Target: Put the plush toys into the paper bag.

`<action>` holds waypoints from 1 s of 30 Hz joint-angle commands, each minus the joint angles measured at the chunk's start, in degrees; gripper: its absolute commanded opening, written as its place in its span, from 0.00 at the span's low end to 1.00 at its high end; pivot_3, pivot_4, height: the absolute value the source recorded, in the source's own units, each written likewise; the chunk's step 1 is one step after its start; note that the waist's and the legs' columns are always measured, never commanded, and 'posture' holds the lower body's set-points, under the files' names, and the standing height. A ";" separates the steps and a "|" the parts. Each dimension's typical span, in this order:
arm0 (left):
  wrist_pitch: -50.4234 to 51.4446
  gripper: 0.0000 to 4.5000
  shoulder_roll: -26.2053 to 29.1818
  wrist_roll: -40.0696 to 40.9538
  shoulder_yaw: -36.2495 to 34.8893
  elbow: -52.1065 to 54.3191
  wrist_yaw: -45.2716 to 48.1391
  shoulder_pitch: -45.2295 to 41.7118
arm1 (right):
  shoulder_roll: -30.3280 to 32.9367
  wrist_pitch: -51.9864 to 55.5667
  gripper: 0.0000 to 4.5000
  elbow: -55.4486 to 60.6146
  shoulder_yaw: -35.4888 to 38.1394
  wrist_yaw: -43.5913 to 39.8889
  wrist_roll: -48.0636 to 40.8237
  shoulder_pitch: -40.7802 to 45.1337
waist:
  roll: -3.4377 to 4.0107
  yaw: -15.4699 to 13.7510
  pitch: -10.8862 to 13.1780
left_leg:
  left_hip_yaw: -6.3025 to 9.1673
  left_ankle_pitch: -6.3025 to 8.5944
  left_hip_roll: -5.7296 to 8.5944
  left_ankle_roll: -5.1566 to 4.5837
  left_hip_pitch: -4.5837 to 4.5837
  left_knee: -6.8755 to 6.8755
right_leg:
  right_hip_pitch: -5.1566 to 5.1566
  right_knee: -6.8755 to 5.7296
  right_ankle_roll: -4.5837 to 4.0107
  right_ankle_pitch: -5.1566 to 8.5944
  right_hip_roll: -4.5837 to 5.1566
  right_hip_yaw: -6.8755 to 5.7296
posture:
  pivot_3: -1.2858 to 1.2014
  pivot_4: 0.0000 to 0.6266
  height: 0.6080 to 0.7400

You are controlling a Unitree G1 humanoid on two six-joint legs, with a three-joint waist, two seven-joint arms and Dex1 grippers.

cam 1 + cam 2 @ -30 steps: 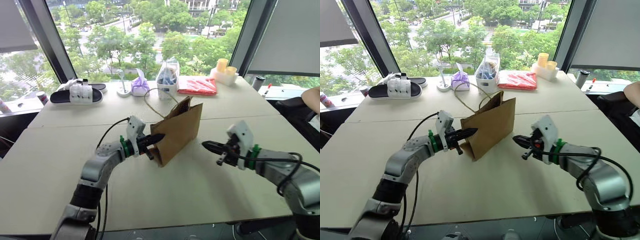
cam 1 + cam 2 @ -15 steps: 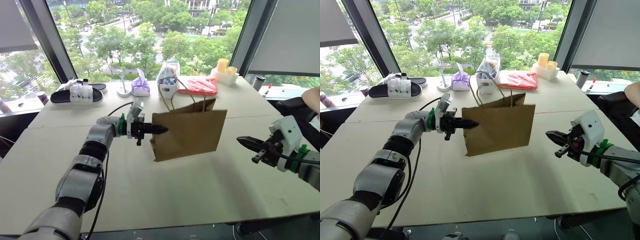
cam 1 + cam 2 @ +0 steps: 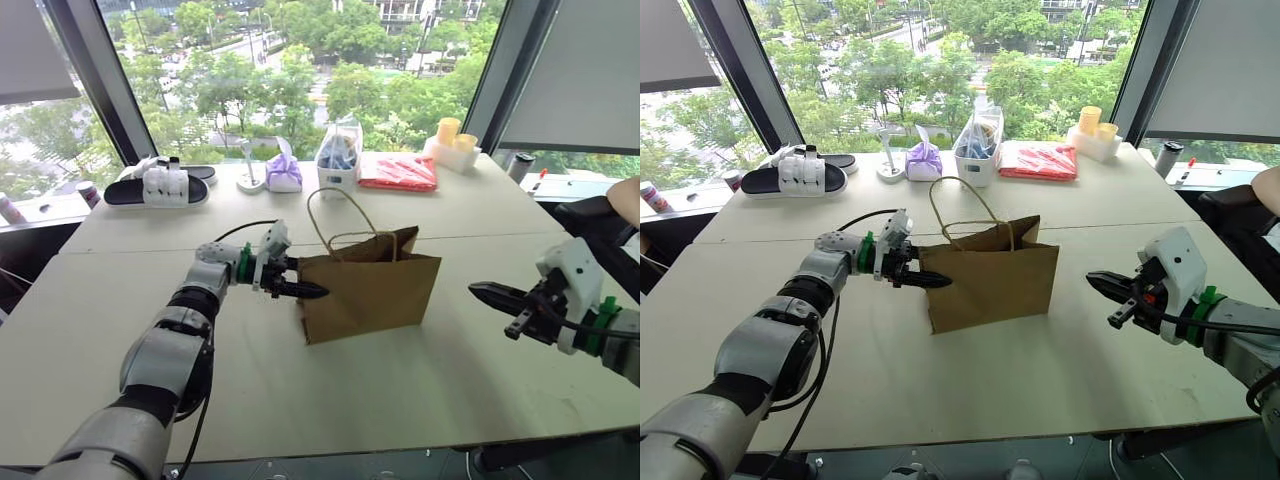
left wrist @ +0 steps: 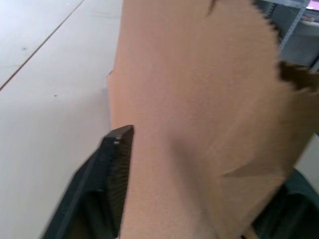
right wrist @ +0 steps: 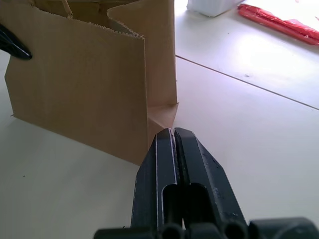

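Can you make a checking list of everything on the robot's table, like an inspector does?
Surface: pale table, dry, no spills.
Job's things: paper bag stands upright mid-table, mouth open, cord handles up; its inside is hidden.
Clutter: along the window edge, black sandals, purple cloth bundle, clear plastic bag, red packet, yellow cups.
Grippers: left tool open, at the bag's left edge, one finger either side of the paper; right tool shut, off to the bag's right, apart from it.
Cables: black cable loops over the left arm.
Surroundings: big windows, trees outside; a person's arm at the right.
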State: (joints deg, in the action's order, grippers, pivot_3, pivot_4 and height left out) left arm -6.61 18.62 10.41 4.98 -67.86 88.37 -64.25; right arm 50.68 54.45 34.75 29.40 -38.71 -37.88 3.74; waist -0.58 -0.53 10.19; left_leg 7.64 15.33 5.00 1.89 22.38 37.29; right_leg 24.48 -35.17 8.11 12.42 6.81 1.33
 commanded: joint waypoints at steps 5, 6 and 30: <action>-1.55 0.99 6.09 -1.41 -2.26 5.17 -1.87 1.66 | 2.10 -1.73 0.00 1.17 -2.87 -1.18 -0.80 2.56 | 0.01 0.52 0.00 | 0.01 0.00 -0.01 0.00 -0.02 -0.02 | 0.01 -0.04 0.01 0.01 0.00 0.00 | 0.52 0.24 1.00; -0.19 0.99 7.39 -0.79 -2.88 7.77 -1.84 2.85 | 2.46 -1.71 0.00 1.21 -3.28 -1.78 -1.06 2.78 | 0.01 0.65 0.00 | 0.01 0.00 -0.01 0.00 -0.02 -0.02 | 0.01 -0.04 0.01 0.01 0.00 0.00 | 0.52 0.24 1.00; 44.76 0.99 20.84 23.71 -15.29 78.63 -22.54 39.36 | 7.30 -3.05 0.00 1.48 -5.89 -6.65 -2.62 2.50 | 0.03 0.16 -0.01 | 0.00 0.01 -0.32 0.00 -0.04 -0.07 | 0.02 -0.03 -0.01 0.02 -0.04 0.00 | 0.52 0.24 1.00</action>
State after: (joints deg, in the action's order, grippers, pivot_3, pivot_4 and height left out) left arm 36.38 38.54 31.71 -8.20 6.49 67.36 -25.53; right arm 57.11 51.35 33.91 21.24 -44.61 -39.40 6.54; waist -0.55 -0.36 10.18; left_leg 7.64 15.34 4.68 1.89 22.33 37.22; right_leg 24.48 -35.17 8.10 12.44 6.77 1.33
